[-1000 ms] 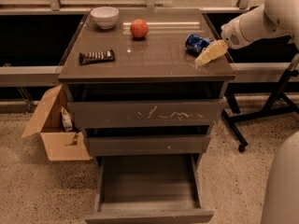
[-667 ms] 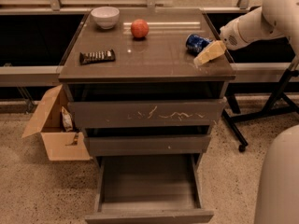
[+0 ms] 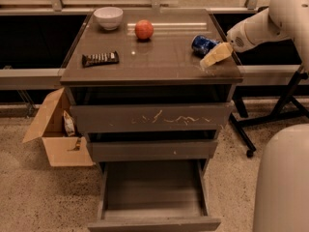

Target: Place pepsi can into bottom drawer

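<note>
Since a moment before, almost nothing had shifted: my gripper (image 3: 210, 60) had only crept a touch toward 7 o'clock, and the pepsi can (image 3: 202, 43) had stayed where it was. The can sat on the cabinet top (image 3: 159, 62) near its 2 o'clock corner, and my gripper lay just beside it at its 4 o'clock side, close to the right edge. The gripper was open, but I could not tell whether it truly touched the can.

A red apple (image 3: 144, 29) stood at the can's 9 o'clock, well apart, with a white bowl (image 3: 108, 17) further on at the 10 o'clock corner. A dark snack bar (image 3: 100, 58) lay near the left edge. Between the bar and the can ran a wide bare stretch of the top.

Below, the scratched top drawer (image 3: 152, 117) and the middle drawer (image 3: 152, 150) were shut, while the bottom drawer (image 3: 153, 223) stood pulled out toward 6 o'clock, open from above. A cardboard box (image 3: 58, 139) sat on the floor at the cabinet's 9 o'clock, and a black wheeled stand (image 3: 270, 112) at its 3 o'clock.

The can seemed to lie on its side, its long axis running roughly 10 to 4 o'clock toward my gripper; I could not tell which end faced which way.
</note>
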Action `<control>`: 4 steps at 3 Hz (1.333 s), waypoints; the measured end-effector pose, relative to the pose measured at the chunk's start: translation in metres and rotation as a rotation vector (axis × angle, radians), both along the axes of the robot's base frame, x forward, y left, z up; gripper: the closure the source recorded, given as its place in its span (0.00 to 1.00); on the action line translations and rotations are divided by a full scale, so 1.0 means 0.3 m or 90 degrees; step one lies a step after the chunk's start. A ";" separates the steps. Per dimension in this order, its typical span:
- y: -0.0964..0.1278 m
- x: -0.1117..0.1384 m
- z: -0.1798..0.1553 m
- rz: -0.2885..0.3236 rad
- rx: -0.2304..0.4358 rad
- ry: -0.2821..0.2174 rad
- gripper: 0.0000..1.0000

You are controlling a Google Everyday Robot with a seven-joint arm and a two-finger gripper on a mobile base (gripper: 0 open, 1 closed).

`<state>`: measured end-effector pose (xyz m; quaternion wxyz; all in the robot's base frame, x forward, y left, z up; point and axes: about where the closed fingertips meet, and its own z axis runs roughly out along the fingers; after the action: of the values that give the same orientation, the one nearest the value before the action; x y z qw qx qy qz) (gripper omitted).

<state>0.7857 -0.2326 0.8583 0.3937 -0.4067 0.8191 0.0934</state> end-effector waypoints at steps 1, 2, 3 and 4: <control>0.000 0.012 -0.018 0.001 0.002 0.011 0.19; 0.007 0.019 -0.037 0.007 0.000 0.023 0.42; 0.021 0.020 -0.064 0.019 0.002 0.042 0.74; 0.036 0.016 -0.080 0.030 0.005 0.053 0.96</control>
<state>0.7904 -0.2219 0.8342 0.3586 -0.4199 0.8247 0.1223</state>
